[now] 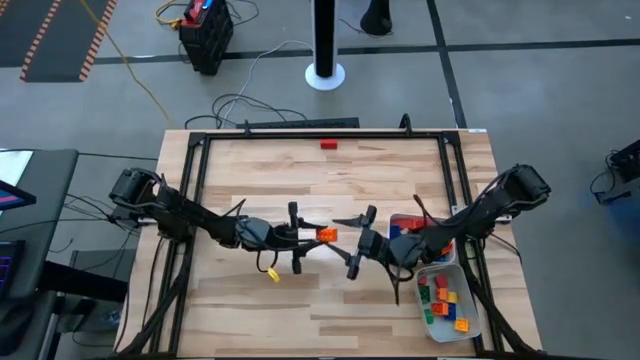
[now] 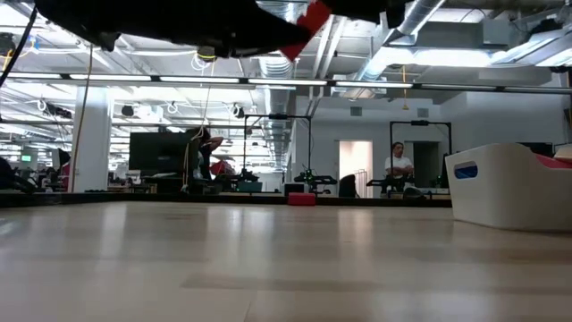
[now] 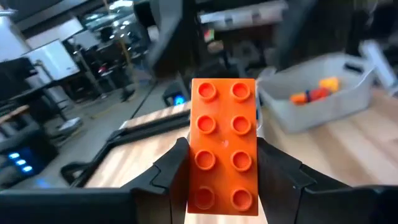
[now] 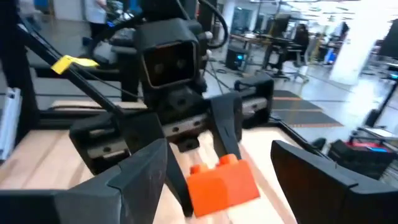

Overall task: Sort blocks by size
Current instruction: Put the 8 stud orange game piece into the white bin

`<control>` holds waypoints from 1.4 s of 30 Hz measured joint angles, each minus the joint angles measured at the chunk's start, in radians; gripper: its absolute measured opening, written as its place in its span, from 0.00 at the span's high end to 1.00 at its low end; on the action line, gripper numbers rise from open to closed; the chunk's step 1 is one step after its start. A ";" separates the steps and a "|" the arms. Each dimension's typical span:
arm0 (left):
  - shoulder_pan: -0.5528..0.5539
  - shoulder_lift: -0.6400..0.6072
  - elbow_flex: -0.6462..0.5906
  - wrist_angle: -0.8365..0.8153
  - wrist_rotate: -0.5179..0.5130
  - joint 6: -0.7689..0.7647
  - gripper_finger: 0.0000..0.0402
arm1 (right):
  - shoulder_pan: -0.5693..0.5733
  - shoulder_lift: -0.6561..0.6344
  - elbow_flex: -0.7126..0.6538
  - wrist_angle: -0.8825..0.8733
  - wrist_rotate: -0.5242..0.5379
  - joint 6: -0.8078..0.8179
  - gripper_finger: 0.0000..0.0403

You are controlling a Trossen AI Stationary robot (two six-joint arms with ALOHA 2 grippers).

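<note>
An oblong orange block (image 3: 224,146) with eight studs is held by my left gripper (image 1: 318,235) above the table's middle; it also shows in the high view (image 1: 326,234) and the right wrist view (image 4: 224,180). My right gripper (image 1: 350,243) is open and empty, and faces the block from the right. Its fingers (image 4: 140,177) stand on either side of the block's free end without touching it. A red block (image 1: 329,144) lies alone at the table's far edge. Several blocks (image 1: 445,300) lie in a white tray. My left gripper pinches the orange block's two long sides (image 3: 186,168) between its two fingers, toward the block's near end. The fingers come level from the table's left and lie along the block. The block sticks out past the fingertips, studs showing, lifted clear of the table.
Two white trays stand at the right: one (image 1: 455,318) near the front right corner with mixed blocks, one (image 1: 398,222) under my right arm with red and blue blocks. A black frame (image 1: 200,150) runs around the table. People show in the room beyond.
</note>
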 joint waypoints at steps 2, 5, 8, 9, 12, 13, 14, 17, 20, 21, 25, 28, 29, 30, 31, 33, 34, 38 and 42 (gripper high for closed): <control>0.002 0.000 0.000 0.024 0.032 -0.020 0.65 | -0.001 0.002 0.000 -0.003 -0.033 -0.007 0.22; 0.009 0.000 0.000 0.045 0.064 -0.062 0.65 | -0.014 0.014 0.000 0.026 -0.075 -0.016 0.22; 0.017 0.000 0.000 0.059 0.090 -0.097 0.65 | -0.015 0.043 0.000 0.083 -0.083 -0.066 0.22; 0.018 0.000 0.000 0.060 0.097 -0.105 0.65 | -0.014 0.051 0.000 0.102 -0.085 -0.081 0.23; 0.018 0.000 0.000 0.062 0.100 -0.111 0.65 | -0.019 0.071 0.000 0.120 -0.089 -0.098 0.27; 0.018 0.000 0.000 0.061 0.100 -0.111 0.65 | -0.022 0.076 0.000 0.123 -0.089 -0.101 0.29; 0.018 0.000 0.000 0.060 0.100 -0.112 0.65 | -0.027 0.082 0.000 0.127 -0.089 -0.105 0.31; 0.018 0.000 0.000 0.055 0.100 -0.113 0.65 | -0.035 0.084 0.000 0.135 -0.088 -0.107 0.38; 0.018 0.000 0.000 0.053 0.101 -0.123 0.65 | -0.041 0.084 0.000 0.119 -0.088 -0.103 0.50; 0.018 0.000 0.000 0.048 0.104 -0.132 0.64 | -0.041 0.084 0.000 0.116 -0.094 -0.100 0.54; 0.018 0.000 0.000 0.021 0.091 -0.155 0.54 | -0.040 0.082 0.000 0.082 -0.094 -0.094 0.60; 0.021 -0.005 0.000 -0.015 0.062 -0.158 0.45 | -0.037 0.054 0.000 0.011 -0.069 -0.069 0.60; 0.020 -0.014 0.000 -0.045 0.040 -0.153 0.43 | -0.031 0.030 0.000 -0.032 -0.047 -0.056 0.60; 0.020 -0.029 0.000 -0.081 0.016 -0.148 0.42 | -0.022 -0.003 0.000 -0.084 -0.021 -0.037 0.60; 0.019 -0.048 0.000 -0.124 -0.003 -0.145 0.41 | -0.011 -0.041 0.000 -0.157 0.006 -0.008 0.60; 0.021 -0.094 0.000 -0.215 -0.020 -0.144 0.40 | 0.013 -0.122 0.000 -0.335 0.046 0.089 0.60; 0.022 -0.121 0.000 -0.271 -0.023 -0.152 0.40 | 0.024 -0.164 0.000 -0.439 0.049 0.168 0.60; 0.021 -0.206 0.000 -0.503 -0.027 -0.214 0.41 | 0.055 -0.301 0.001 -0.920 0.003 0.635 0.60; 0.022 -0.225 -0.001 -0.641 -0.026 -0.252 0.41 | 0.084 -0.372 0.000 -1.333 -0.041 1.047 0.60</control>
